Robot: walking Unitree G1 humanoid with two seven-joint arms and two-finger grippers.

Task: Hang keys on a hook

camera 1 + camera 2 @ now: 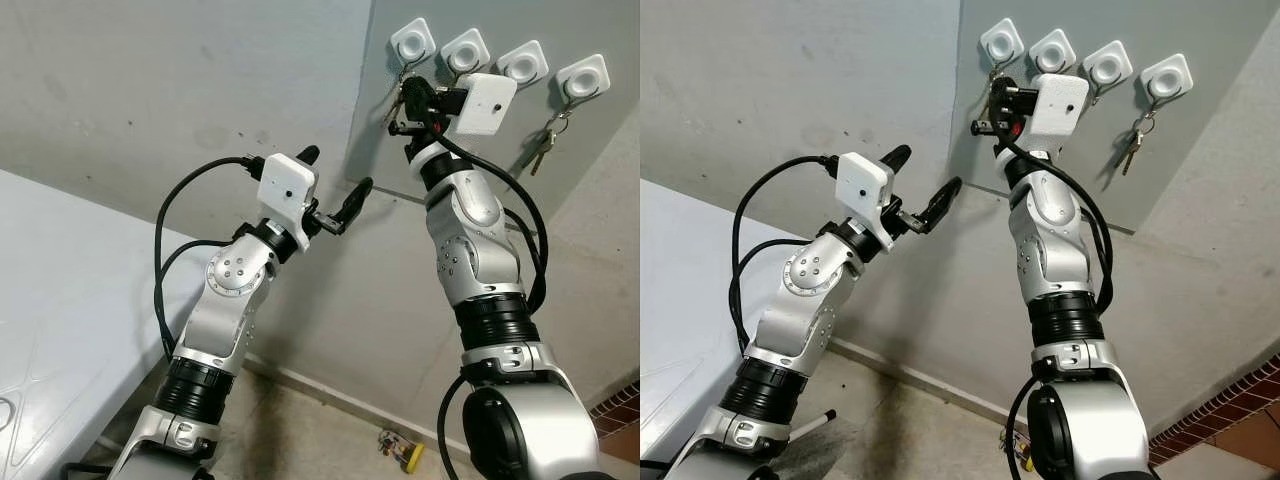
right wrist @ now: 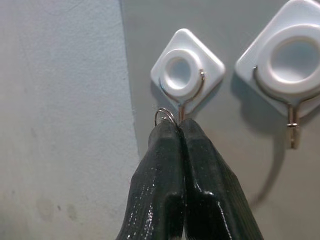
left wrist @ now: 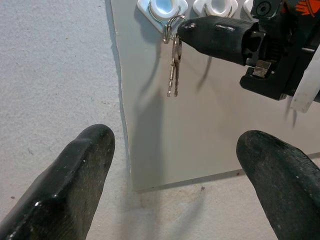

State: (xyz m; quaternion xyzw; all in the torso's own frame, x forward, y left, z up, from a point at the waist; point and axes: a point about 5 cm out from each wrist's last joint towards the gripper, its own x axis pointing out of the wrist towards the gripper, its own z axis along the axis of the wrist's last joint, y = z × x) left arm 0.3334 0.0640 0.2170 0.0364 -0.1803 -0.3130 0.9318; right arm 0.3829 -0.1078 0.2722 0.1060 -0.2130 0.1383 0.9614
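Silver keys (image 3: pixel 173 70) on metal ring, pinched in closed right gripper (image 2: pixel 178 125) at panel's end white hook (image 2: pixel 186 70); release remaining. Left gripper (image 1: pixel 335 190) wide, idle.

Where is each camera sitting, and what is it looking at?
Left eye view: on the head, facing the wall's four hooks; both silver arms show.
Right eye view: same head, same scene, shifted sideways.
Left wrist view: along the open left gripper toward the keys.
Right wrist view: along the right gripper, pinching the key ring at the first hook.
Both wrist views share that hook.
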